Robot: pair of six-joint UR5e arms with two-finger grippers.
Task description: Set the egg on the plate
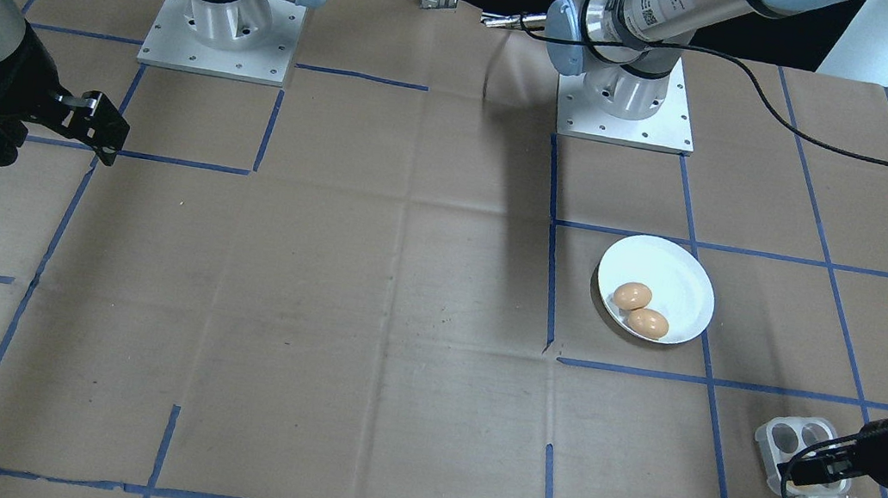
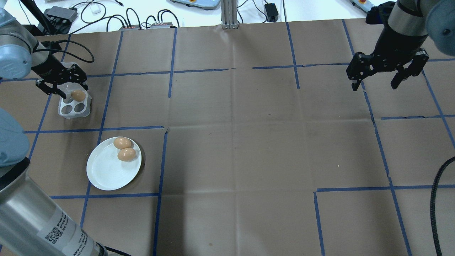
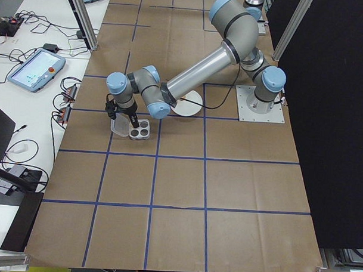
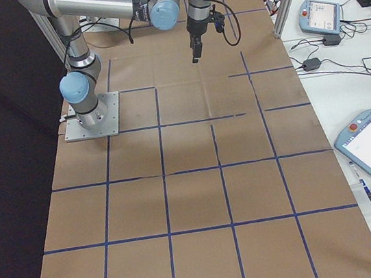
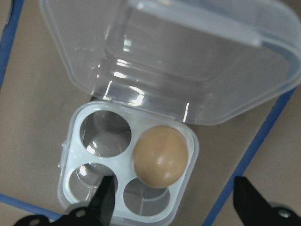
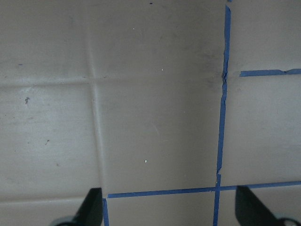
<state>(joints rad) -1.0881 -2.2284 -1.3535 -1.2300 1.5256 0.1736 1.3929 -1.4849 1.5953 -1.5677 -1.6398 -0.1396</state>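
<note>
Left gripper over egg tray; two eggs on plate.
The plate [image 2: 113,164] sits near the egg tray [image 2: 74,108] and carries two eggs [image 2: 124,149]. The left gripper [image 2: 62,85], jaws wide apart, hangs over the tray's remaining egg [image 5: 161,155]. The right gripper [image 2: 387,76] gapes wide, far right.
</note>
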